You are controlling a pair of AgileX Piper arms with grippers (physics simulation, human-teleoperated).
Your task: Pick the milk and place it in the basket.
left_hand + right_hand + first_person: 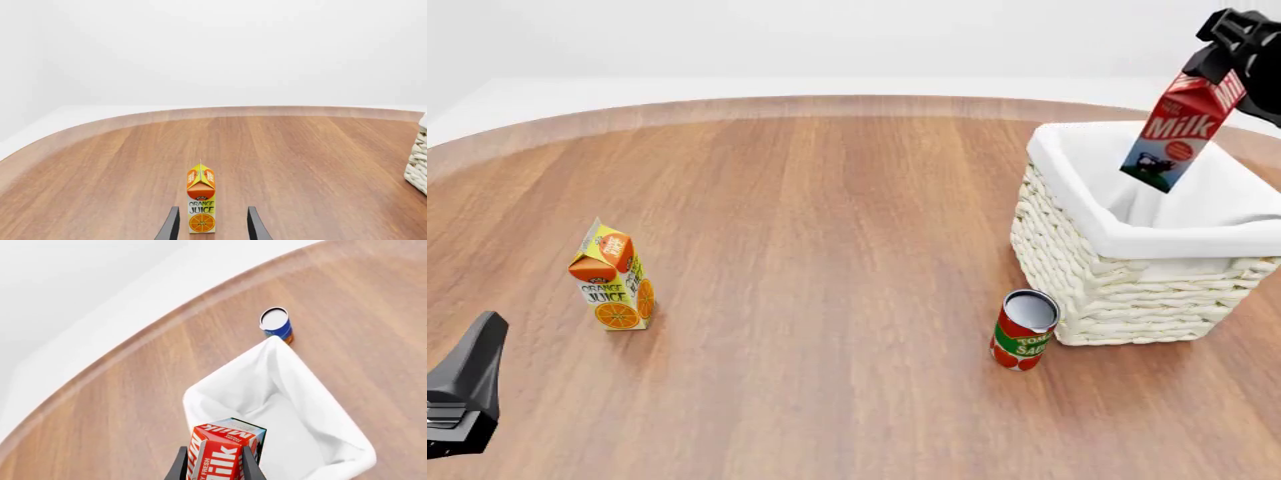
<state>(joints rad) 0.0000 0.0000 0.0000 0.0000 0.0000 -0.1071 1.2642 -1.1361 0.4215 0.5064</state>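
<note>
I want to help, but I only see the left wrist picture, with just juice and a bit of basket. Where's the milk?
Observer: The right claw holds the milk over the basket.
Operator: Is it inside?
Observer: It hangs tilted over the white lining. I can't tell if its base is past the rim.
Operator: Anything else nearby?
Observer: A red can stands upright on the table by the basket's near corner.

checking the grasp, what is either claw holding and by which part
The right claw holds the milk by its red top, above the basket. The left claw is open, holding nothing.
</note>
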